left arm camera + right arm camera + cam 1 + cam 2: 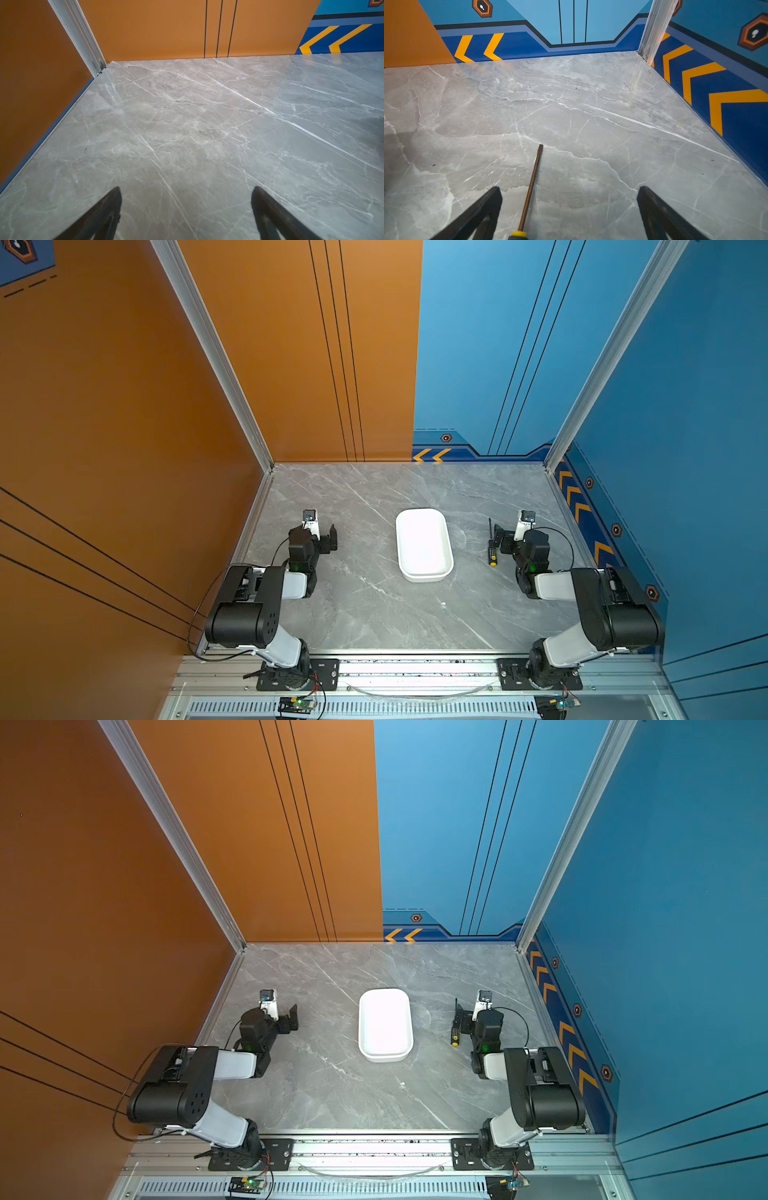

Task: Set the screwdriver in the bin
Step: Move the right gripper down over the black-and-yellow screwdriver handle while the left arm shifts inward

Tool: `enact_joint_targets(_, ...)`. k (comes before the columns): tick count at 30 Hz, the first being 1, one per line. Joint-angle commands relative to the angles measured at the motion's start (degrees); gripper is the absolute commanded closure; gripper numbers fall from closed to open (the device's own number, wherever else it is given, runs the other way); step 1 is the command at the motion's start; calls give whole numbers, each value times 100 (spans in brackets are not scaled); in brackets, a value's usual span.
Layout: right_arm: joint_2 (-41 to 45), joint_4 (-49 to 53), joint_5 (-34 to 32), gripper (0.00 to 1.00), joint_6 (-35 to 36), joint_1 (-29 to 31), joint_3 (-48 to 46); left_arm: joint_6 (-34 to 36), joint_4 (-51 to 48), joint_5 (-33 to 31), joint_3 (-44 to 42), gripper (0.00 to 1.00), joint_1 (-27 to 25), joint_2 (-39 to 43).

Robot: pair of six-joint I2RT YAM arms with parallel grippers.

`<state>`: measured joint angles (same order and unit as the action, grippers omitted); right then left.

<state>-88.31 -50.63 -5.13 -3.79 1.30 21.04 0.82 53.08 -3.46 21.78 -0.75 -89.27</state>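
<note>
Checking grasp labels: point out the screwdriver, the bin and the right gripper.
screwdriver [530, 187]: right wrist view, middle of the shaft.
bin [423, 545]: in a top view, bare floor.
right gripper [569, 188]: right wrist view, midway between the open fingers.

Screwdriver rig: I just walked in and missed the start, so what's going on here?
Nothing is held yet. The screwdriver lies on the table, right of the bin, which is empty. The right gripper is open, and the wrist view shows the shaft between its jaws, not gripped. The left gripper is open too, over bare table on the bin's other side.
</note>
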Motion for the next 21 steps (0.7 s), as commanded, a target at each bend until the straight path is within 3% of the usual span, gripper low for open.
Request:
enact_joint_targets(1, -28, -122, 29, 0, 32, -33, 50, -36, 5, -41, -5, 2, 27, -45)
enact_joint_targets(6, -28, -112, 55, 0, 43, -24, 52, -38, 9, -76, -19, 2, 31, -22)
enact_joint_targets(9, 248, 265, 40, 0, -8, -51, 145, -225, -81, -582, -37, 2, 38, 160)
enact_joint_targets(13, 915, 2260, 91, 0, -129, -84, 837, -178, -544, -559, -13, 2, 25, 677)
enact_joint_targets(16, 1214, 3878, 461, 0, -442, -95, 1502, -57, -1475, -405, 288, 2, -61, 1210)
enact_joint_targets(19, 1331, 4900, 868, 0, -731, -78, 1884, -726, -2836, -388, 854, 2, -75, 1599)
enact_joint_targets(21, 1368, 5410, 893, 0, -1018, -55, 2030, -919, -3224, 47, 1068, 2, -103, 1642)
